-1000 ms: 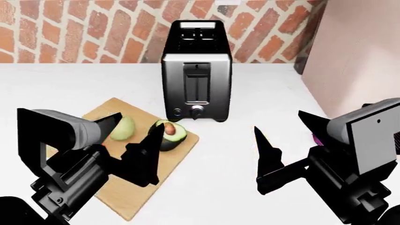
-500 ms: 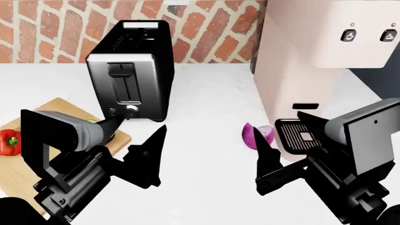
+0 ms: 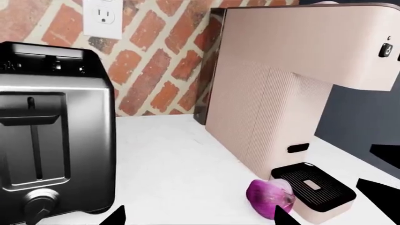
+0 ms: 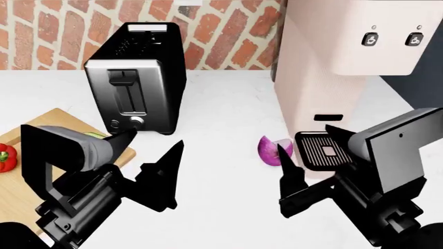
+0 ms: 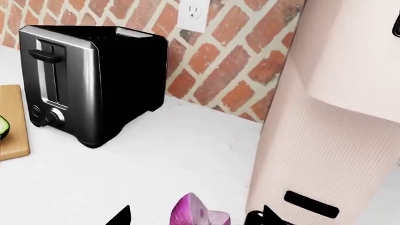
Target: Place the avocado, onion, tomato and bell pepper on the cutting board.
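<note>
Both the left gripper (image 4: 149, 155) and right gripper (image 4: 308, 155) hang spread and empty. The onion (image 4: 275, 150) sits just beside the coffee maker (image 4: 332, 67); a careless reach could clip its drip tray (image 4: 325, 150) or knock the onion away.

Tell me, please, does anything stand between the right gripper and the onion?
Nothing visible does. The onion lies on bare counter beside the coffee machine's drip tray, with the open right gripper just in front of it.

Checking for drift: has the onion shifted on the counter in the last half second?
No. The onion still lies beside the coffee machine's drip tray; only the view moved.
</note>
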Tool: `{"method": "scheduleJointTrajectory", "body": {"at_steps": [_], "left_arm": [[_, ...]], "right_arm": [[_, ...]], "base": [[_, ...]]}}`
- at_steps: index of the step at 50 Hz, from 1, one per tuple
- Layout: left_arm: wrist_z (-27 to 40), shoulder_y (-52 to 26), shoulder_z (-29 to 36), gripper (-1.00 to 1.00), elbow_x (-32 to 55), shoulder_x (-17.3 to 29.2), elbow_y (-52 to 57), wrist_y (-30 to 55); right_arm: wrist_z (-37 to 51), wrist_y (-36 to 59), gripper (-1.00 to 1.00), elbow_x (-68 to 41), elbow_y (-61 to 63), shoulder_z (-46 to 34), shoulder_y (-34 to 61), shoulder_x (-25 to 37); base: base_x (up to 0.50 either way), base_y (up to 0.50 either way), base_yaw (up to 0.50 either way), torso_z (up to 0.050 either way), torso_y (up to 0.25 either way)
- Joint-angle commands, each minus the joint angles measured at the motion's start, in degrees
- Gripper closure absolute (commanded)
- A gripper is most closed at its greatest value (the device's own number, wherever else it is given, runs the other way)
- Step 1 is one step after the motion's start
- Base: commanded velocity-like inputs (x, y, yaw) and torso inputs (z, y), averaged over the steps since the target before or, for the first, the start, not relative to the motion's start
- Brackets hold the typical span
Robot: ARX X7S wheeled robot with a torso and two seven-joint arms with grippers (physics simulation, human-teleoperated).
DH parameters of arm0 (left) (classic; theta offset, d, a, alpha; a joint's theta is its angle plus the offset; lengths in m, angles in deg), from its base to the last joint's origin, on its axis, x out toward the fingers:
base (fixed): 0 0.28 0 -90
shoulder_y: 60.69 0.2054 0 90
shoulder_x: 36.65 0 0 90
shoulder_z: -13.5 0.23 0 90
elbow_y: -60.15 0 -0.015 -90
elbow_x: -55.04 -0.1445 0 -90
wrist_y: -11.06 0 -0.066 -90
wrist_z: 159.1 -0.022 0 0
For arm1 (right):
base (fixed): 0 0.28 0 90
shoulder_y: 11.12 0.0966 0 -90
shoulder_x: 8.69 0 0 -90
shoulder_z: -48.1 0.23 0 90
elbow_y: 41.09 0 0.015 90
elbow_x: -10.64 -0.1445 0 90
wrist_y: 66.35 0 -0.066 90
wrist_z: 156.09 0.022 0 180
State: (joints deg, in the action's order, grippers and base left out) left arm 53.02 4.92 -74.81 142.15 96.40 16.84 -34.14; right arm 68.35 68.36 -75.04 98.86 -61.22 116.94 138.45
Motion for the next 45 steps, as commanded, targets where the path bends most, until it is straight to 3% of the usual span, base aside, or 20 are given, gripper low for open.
{"method": "scheduleJointTrajectory", "body": {"at_steps": [1, 19, 45], "left_arm": [[-0.4, 0.5, 0.0, -1.0, -0.5, 0.0, -0.2, -0.3], [-0.9, 1.2, -0.2, -1.0, -0.9, 0.3, -0.7, -0.8], [-1.6, 1.6, 0.0, -1.0, -1.2, 0.4, -1.1, -1.2]], "right_arm": [[0.6, 4.8, -1.0, -0.9, -1.2, -2.8, 5.2, -0.6], [-0.4, 18.4, -1.0, -3.1, -5.8, -10.7, 21.3, -5.4], [-6.2, 25.6, -1.0, 3.4, -8.3, -18.3, 26.8, -10.7]], "base": [[0.0, 0.0, 0.0, 0.0, 0.0], [0.0, 0.0, 0.0, 0.0, 0.0], [0.0, 0.0, 0.0, 0.0, 0.0]]}}
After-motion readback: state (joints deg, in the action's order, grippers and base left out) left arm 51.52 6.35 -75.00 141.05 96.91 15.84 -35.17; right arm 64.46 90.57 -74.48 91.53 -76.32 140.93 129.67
